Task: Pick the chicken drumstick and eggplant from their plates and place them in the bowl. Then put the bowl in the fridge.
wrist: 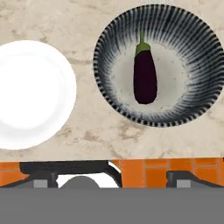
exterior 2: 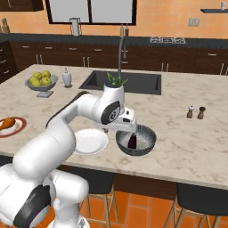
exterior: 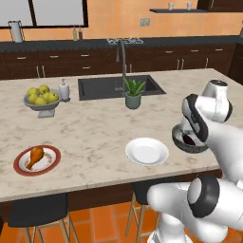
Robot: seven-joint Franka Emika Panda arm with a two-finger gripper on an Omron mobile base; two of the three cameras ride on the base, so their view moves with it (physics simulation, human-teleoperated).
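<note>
On the marble counter (exterior: 95, 133), the eggplant (wrist: 145, 78) lies in the bowl (wrist: 199, 41).

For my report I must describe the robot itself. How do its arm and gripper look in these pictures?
The arm is made of glossy white, rounded, tube-like segments, joined by dark grey to black rings at the joints. The shell is smooth, with no outside cables and only small markings to see. The gripper is a small white block at the wrist; its fingers cannot be made out clearly.
</note>
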